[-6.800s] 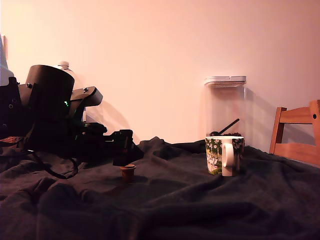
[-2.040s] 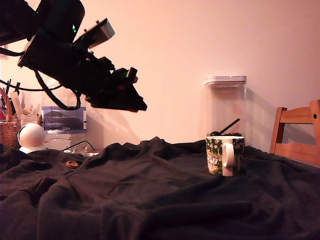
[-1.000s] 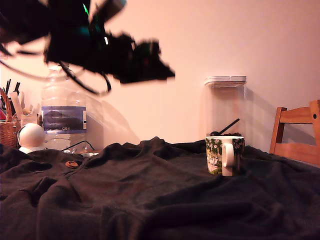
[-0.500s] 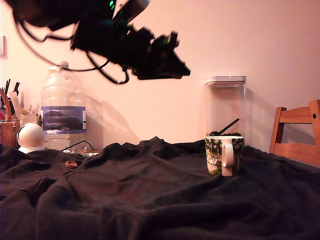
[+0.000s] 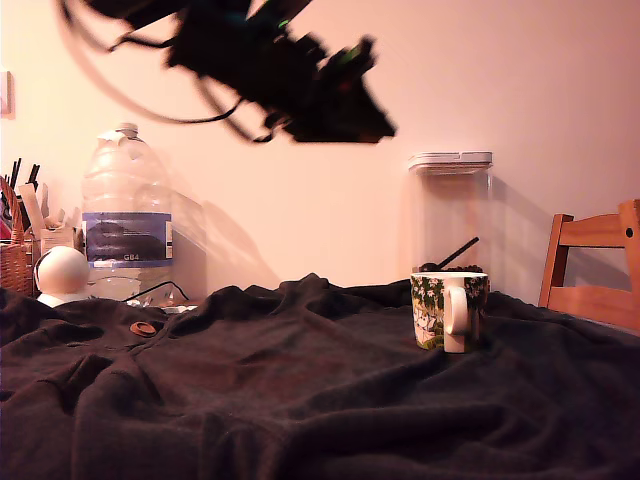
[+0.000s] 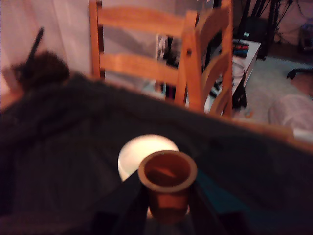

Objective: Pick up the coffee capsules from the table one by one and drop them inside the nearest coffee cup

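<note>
In the wrist view my gripper [image 6: 167,198] is shut on a copper-brown coffee capsule [image 6: 167,182], held upright with its hollow side up between the dark fingers [image 6: 128,205]. Just beyond the capsule shows the white round mouth of the coffee cup [image 6: 142,151]. In the exterior view the gripper [image 5: 377,126] hangs high above the black-draped table [image 5: 300,400], up and to the left of the leaf-printed cup [image 5: 448,310]; the held capsule cannot be made out there. Another small brown capsule [image 5: 143,328] lies on the cloth at the exterior view's left.
A tall clear canister [image 5: 450,215] with a white lid stands right behind the cup. A wooden chair [image 5: 595,270] is at the exterior view's right edge. A big water bottle [image 5: 125,215], a white ball [image 5: 62,272] and a utensil basket [image 5: 12,262] stand at the back left.
The capsule that stood on the cloth has been lifted. Over the last second the arm has swung further to the exterior view's right, high up, toward the cup.
</note>
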You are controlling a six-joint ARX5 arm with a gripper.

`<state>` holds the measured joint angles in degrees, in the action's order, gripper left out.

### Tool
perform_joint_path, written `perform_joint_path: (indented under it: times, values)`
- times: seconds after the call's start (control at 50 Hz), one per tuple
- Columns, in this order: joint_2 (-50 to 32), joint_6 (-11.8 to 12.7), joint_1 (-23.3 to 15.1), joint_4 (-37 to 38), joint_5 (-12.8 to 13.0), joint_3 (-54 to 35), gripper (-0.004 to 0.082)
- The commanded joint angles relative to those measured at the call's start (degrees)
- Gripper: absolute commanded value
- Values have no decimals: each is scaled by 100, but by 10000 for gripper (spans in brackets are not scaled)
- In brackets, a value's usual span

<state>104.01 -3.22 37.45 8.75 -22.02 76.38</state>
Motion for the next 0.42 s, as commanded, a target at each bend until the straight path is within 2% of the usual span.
perform_joint_path:
  times: [0.0,0.2,0.4]
  values:
    - [387,-35,42,-184,-4,83,163]
    - [793,-197,98,-745,-2,671,163]
    - [813,-205,136,-748,-2,721,163]
